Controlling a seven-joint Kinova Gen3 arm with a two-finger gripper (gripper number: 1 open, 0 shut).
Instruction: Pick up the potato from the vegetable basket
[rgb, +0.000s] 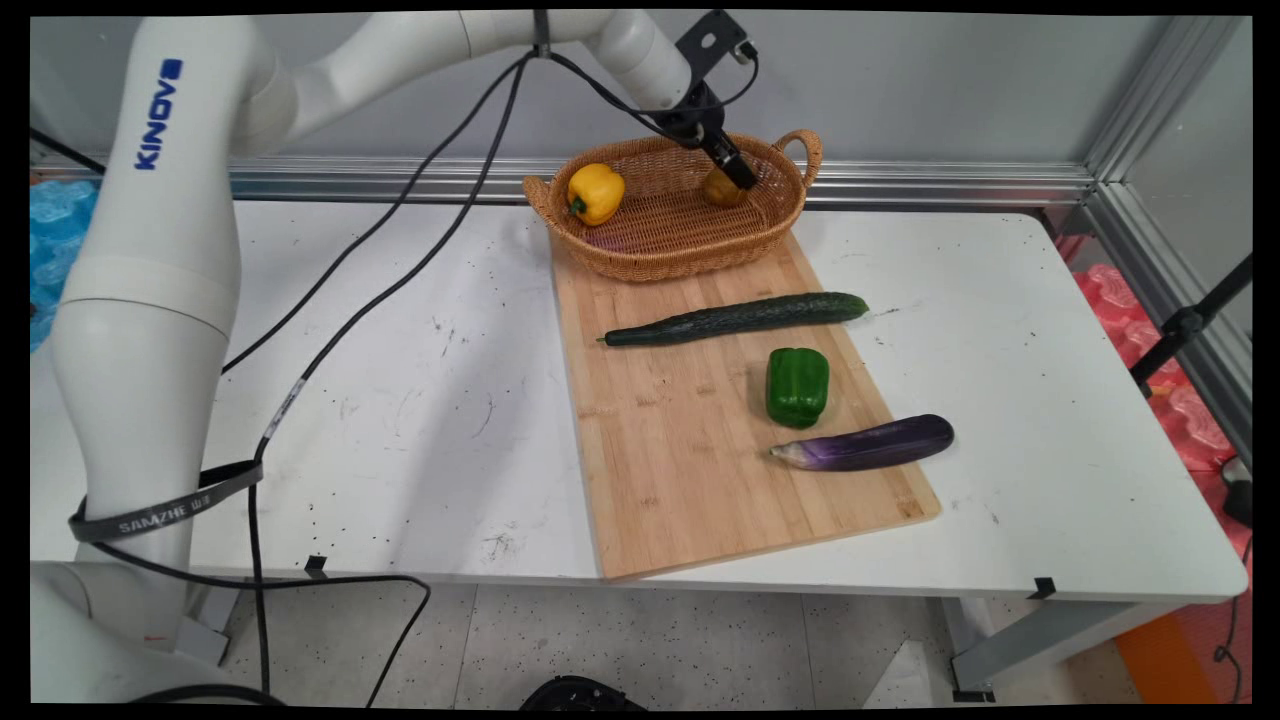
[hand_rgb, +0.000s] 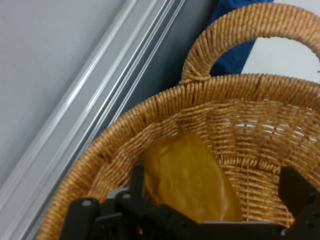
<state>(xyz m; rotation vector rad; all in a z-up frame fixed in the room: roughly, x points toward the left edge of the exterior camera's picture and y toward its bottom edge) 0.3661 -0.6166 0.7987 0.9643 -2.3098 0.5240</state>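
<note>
My gripper reaches down into the right end of a woven wicker basket at the back of the table. In the hand view the gripper is open, one finger on each side of a brownish-yellow potato lying against the basket wall. There is a gap between the right finger and the potato. In the main view the potato is partly hidden behind the fingers. A yellow bell pepper lies at the basket's left end.
The basket stands on the far end of a wooden cutting board. A long cucumber, a green bell pepper and a purple eggplant lie on the board. Black cables hang from the arm to the left.
</note>
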